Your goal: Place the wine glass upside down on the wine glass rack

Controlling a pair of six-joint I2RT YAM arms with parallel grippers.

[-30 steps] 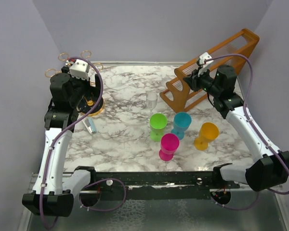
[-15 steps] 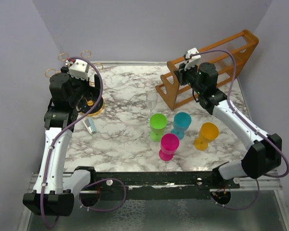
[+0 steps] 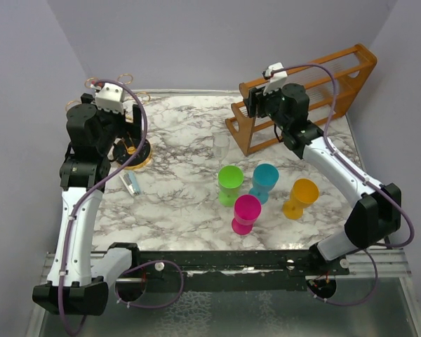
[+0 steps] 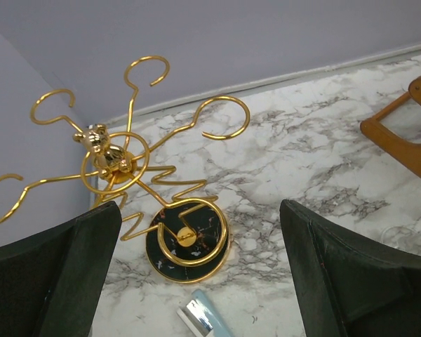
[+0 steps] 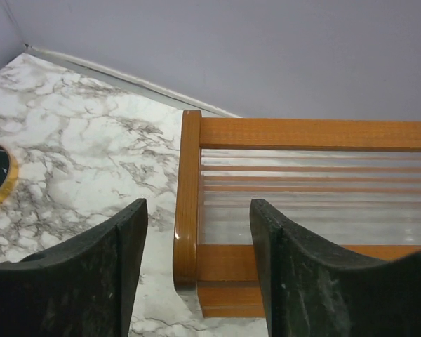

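The wine glass [image 3: 221,145], clear and stemmed, stands upright on its foot near the middle of the tabletop [image 3: 175,207], well apart from both grippers. The wine glass rack [image 3: 131,152] stands at the far left corner, its round dark gold-rimmed base on the marble. The left gripper [image 4: 198,210] hangs above that rack with its jaws wide and nothing between them. The right gripper [image 5: 196,207] is partly open and empty, poised at the end post of the wooden slatted rack [image 5: 302,133] at the far right. The glass sits between the 2 racks, nearer the wooden one.

Just in front of the glass, 4 plastic goblets stand upright in a cluster: a green goblet [image 3: 231,184], a teal goblet [image 3: 264,181], a pink goblet [image 3: 246,213] and an orange goblet [image 3: 301,197]. A small silver-and-blue object [image 3: 131,184] lies flat near the gold rack's base.

The tabletop is white marble with grey veins, and lilac-grey walls [image 3: 217,42] close it in on 3 sides.

Only the top view shows the whole glass and the goblets. The left wrist view shows the gold rack's central post, its small finial and its open-ended looped arms, with a corner of the wooden rack at the right edge. The right wrist view shows the wooden rack's slats close up and a sliver of the gold-rimmed base at its left edge.
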